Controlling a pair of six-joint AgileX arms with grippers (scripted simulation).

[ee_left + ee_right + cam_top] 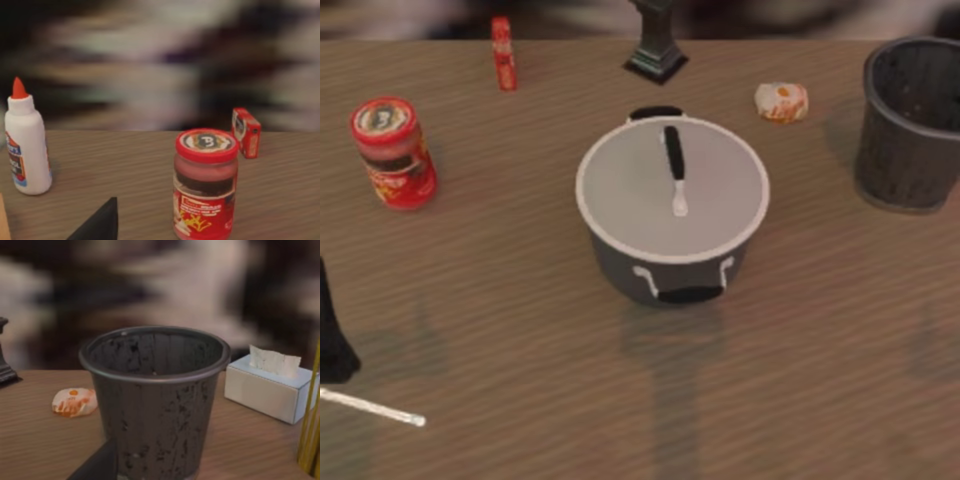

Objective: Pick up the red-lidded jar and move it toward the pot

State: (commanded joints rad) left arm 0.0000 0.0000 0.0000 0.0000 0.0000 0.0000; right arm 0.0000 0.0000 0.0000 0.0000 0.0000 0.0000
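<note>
The left arm [334, 345] sits at the desk's [520, 330] left edge, its jaws out of sight (so their state cannot be told). Beyond it, the red-lidded jar [393, 152] stands upright, untouched, well apart from the pot [672, 205] at centre. A thin red box [503, 52] lies farthest back.

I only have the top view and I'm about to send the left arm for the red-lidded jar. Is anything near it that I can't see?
Observer: Yes. The left wrist view shows a white glue bottle standing upright on the table, apart from the red-lidded jar.
Operator: What does the jar's side look like?
Observer: Clear below the lid with a dark band, then a red label with yellow marks.
Operator: Anything beyond the mesh bin?
Observer: The right wrist view shows a white tissue box behind the black mesh bin, not touching it.
</note>
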